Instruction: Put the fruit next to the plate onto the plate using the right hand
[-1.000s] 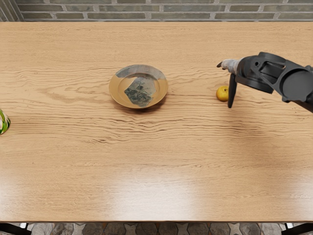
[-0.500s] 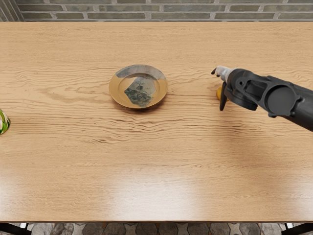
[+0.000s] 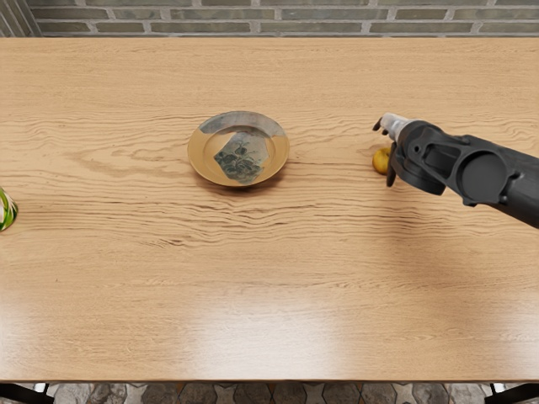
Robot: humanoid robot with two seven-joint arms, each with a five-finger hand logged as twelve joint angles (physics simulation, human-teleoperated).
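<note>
Orange fruit (image 3: 381, 160) hasn't moved; the right hand (image 3: 396, 148) has settled against it, grip impossible to tell, so no lift yet.

Table: light-brown wooden table (image 3: 253, 278), with bold wavy grain and a smooth satin varnish; a broad pale sheen lies toward 6 o'clock.
Plate: round gold-coloured metal plate (image 3: 198, 156), polished and mirror-like, its bowl showing dark and grey reflections.
Fruit: small round yellow-orange fruit (image 3: 381, 160), smooth skin with a faint dull shine.
Hand: black right hand (image 3: 396, 148), hard smooth semi-matt shell; plastic or painted metal, unclear.
Wall: grey brick wall (image 3: 253, 17) at 12 o'clock, rough and matt.
Edge: green striped object (image 3: 5, 209) at 9 o'clock, glossy.
</note>
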